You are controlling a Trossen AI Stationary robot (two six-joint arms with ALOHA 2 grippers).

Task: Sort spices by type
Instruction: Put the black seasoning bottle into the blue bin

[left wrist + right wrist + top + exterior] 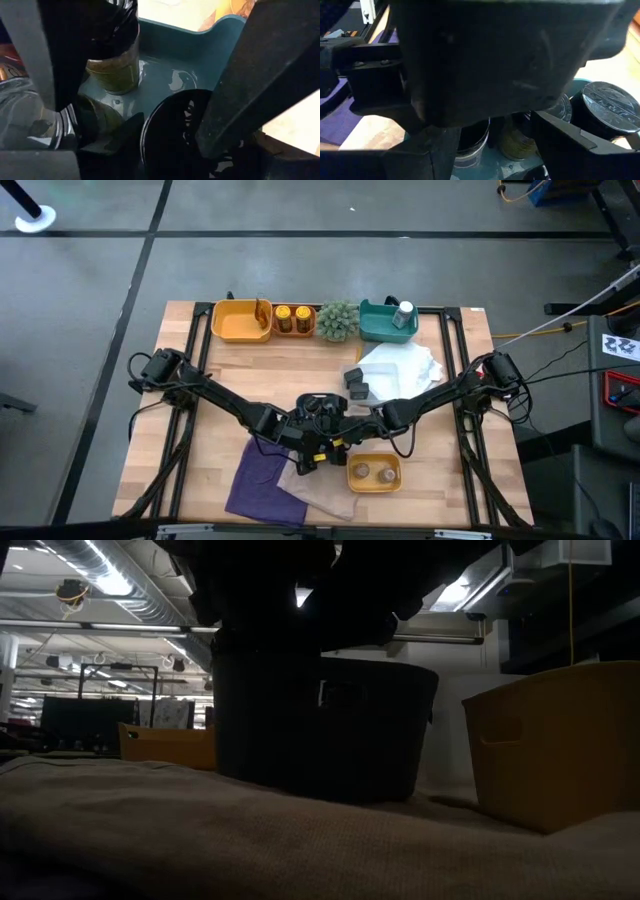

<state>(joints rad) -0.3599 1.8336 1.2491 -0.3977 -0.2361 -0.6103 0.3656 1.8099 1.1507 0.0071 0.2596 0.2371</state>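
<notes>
Both grippers meet at lower centre of the high view, over a teal tray point(200, 55) holding spice jars point(112, 70). The left gripper point(150, 125) has fingers apart, apparently straddling a dark-lidded jar point(175, 130); the right gripper's point(345, 442) fingers are part open.

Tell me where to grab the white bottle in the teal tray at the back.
Grip the white bottle by its cap end, coming straight down from above. It seems to stand upright in a right corner of the teal tray, whose walls likely block a sideways approach. The left gripper and right gripper are both at the table's middle, toward the front.
</notes>
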